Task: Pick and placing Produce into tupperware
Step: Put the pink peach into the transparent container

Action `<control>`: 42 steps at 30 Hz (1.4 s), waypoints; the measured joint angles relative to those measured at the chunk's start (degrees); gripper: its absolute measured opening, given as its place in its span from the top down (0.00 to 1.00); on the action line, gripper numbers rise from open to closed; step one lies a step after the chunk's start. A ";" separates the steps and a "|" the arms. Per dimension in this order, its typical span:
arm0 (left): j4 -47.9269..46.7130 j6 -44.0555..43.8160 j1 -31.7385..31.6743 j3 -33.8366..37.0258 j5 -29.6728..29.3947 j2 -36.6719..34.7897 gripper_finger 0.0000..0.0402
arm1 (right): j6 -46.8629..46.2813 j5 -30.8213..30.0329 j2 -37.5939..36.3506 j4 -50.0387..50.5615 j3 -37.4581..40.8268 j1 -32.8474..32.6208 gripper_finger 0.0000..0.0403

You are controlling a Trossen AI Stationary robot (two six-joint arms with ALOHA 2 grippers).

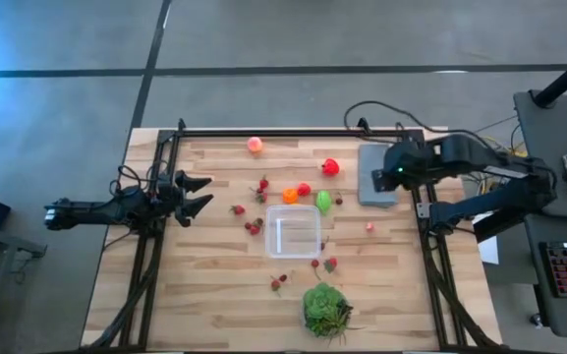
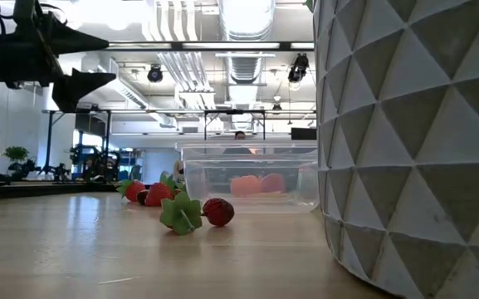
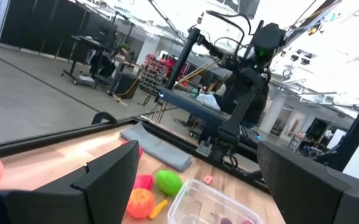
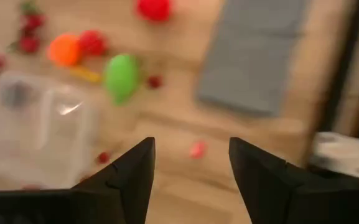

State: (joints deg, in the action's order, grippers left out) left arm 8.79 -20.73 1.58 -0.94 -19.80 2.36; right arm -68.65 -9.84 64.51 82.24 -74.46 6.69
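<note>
While both dark arms hang above opposite side edges of the wooden worktop (image 1: pixel 204 305), the small clear squarish plastic tupperware (image 1: pixel 293 232) is seen near its middle, translucent, round-cornered and shallow-rimmed. Bright toy-like produce is scattered around it: a lime-green piece (image 1: pixel 323 201), an orange piece (image 1: pixel 290 196) and tiny red berries (image 1: pixel 253 227) close by, a pink piece (image 1: pixel 255 145) near the far edge. The left gripper (image 1: pixel 202 195) is held with fingers apart, empty. The right gripper (image 4: pixel 191 163), above a flat grey slab (image 1: pixel 375 175), is likewise spread.
</note>
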 joint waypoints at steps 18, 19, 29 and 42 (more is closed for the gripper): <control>-0.34 -4.50 0.02 0.47 0.05 0.62 0.22 | -3.55 17.30 5.83 -22.96 28.07 -0.45 0.51; -0.34 -4.50 0.02 0.47 0.05 0.71 0.22 | -4.04 17.32 5.82 -24.38 29.29 -0.45 0.51; -0.29 -4.55 0.02 0.49 0.03 2.05 0.22 | -5.96 16.21 5.86 -28.43 35.46 -0.45 0.51; -0.25 -4.52 0.02 0.53 0.03 3.40 0.22 | -6.22 15.80 11.72 -37.89 39.30 -0.43 0.51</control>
State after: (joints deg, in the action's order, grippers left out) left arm 8.54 -25.26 1.61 -0.40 -19.77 5.76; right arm -74.88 5.96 76.23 44.34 -35.16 6.26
